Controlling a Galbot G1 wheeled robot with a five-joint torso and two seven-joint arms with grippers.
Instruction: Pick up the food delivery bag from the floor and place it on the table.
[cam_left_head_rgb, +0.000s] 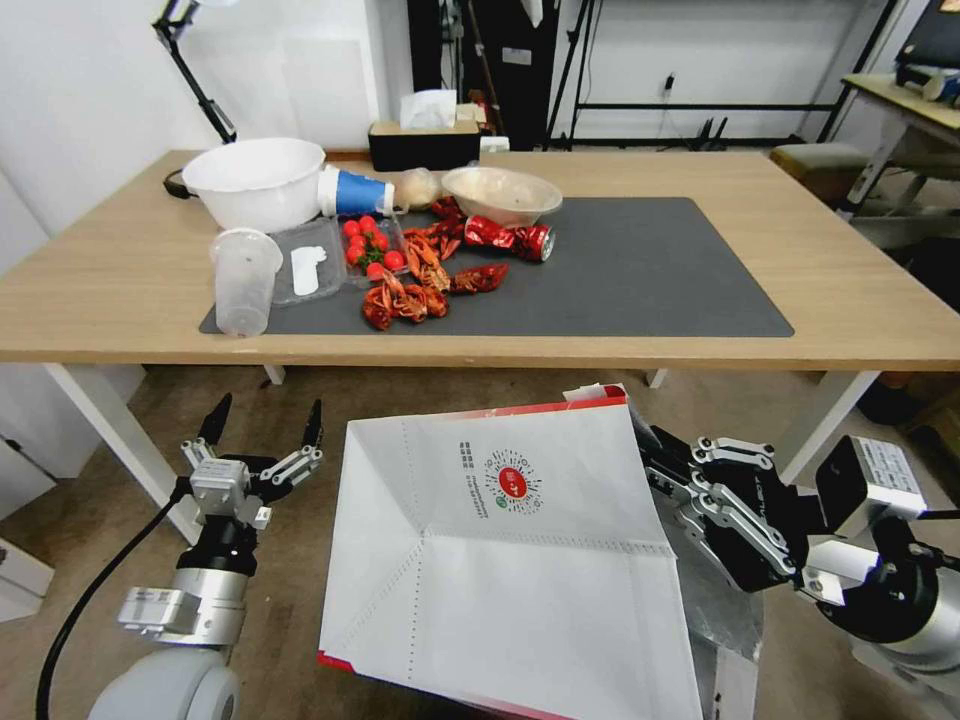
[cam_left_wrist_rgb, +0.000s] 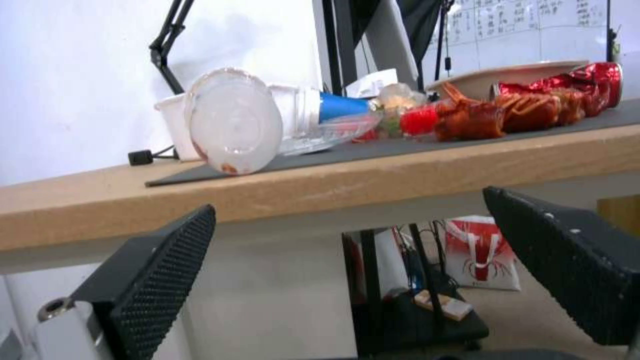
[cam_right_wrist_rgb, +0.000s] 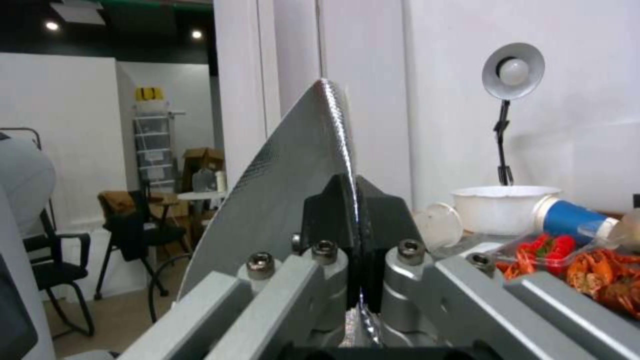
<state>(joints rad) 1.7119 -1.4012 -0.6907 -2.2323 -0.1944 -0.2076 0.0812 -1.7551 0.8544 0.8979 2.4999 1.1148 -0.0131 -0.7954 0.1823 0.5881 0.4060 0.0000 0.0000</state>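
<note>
The food delivery bag (cam_left_head_rgb: 510, 560), white with red edges and a small round red logo, hangs tilted in the air in front of the table (cam_left_head_rgb: 130, 270), above the carpeted floor (cam_left_head_rgb: 100, 510). My right gripper (cam_left_head_rgb: 655, 465) is shut on the bag's right edge. In the right wrist view the gripper (cam_right_wrist_rgb: 357, 240) pinches the bag's silver foil lining (cam_right_wrist_rgb: 287, 175). My left gripper (cam_left_head_rgb: 268, 415) is open and holds nothing, left of the bag and just below the table's front edge (cam_left_wrist_rgb: 400, 175). The left wrist view shows its black pads (cam_left_wrist_rgb: 153, 280) spread wide.
A dark grey mat (cam_left_head_rgb: 650, 270) lies on the table. Clutter sits on its left half: a white bowl (cam_left_head_rgb: 255, 182), clear cup (cam_left_head_rgb: 244, 280), blue paper cup (cam_left_head_rgb: 355, 192), crayfish (cam_left_head_rgb: 405, 295), crushed red can (cam_left_head_rgb: 510, 238), beige bowl (cam_left_head_rgb: 500, 192). A white table leg (cam_left_head_rgb: 110, 430) stands near my left arm.
</note>
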